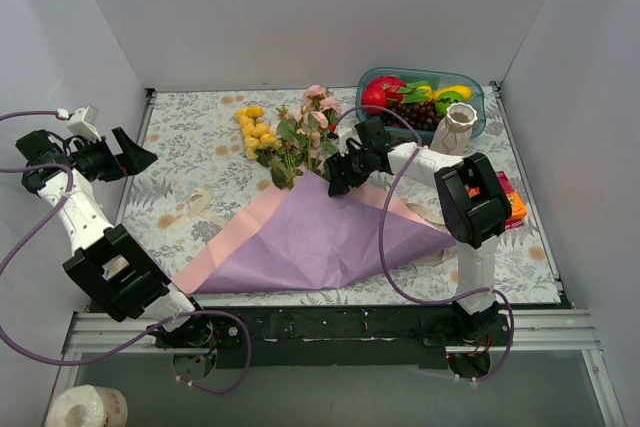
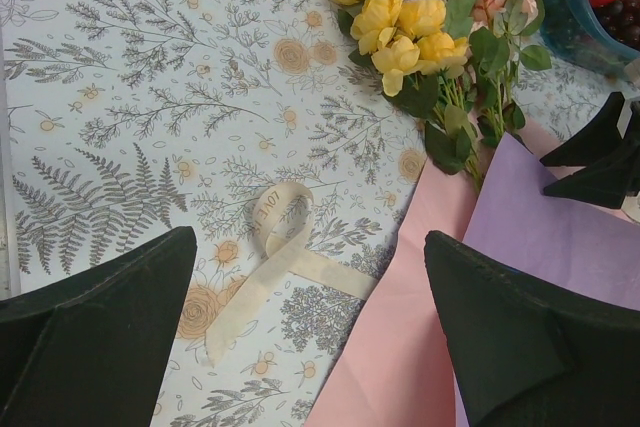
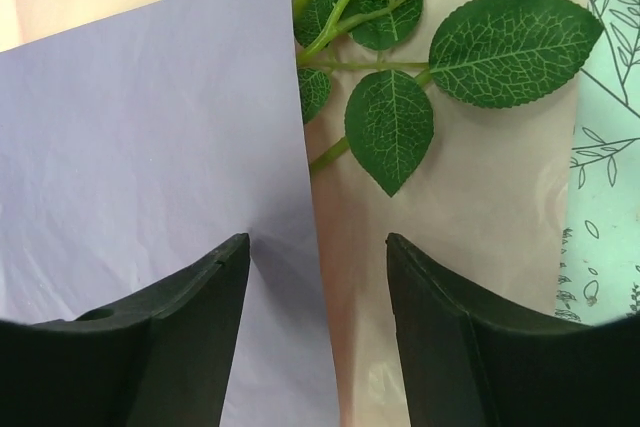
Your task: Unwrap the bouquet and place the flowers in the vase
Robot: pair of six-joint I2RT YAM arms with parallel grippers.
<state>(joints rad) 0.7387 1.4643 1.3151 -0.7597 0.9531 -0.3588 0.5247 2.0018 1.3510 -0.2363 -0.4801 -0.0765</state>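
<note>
The bouquet lies partly unwrapped. Its purple paper still lies over the lower stems with the pink inner face showing along the left. The flowers lie at the paper's top corner, yellow heads on the left and pink heads on the right. My right gripper hovers open at that corner. In the right wrist view the purple paper's edge runs between the right gripper's spread jaws, just below green leaves. The white ribbed vase stands upright at the back right. My left gripper is open at the far left, holding nothing.
The cream ribbon lies loose left of the paper, below my left gripper. A blue tub of plastic fruit sits behind the vase. An orange and pink box lies by the right arm. White walls close the table on three sides.
</note>
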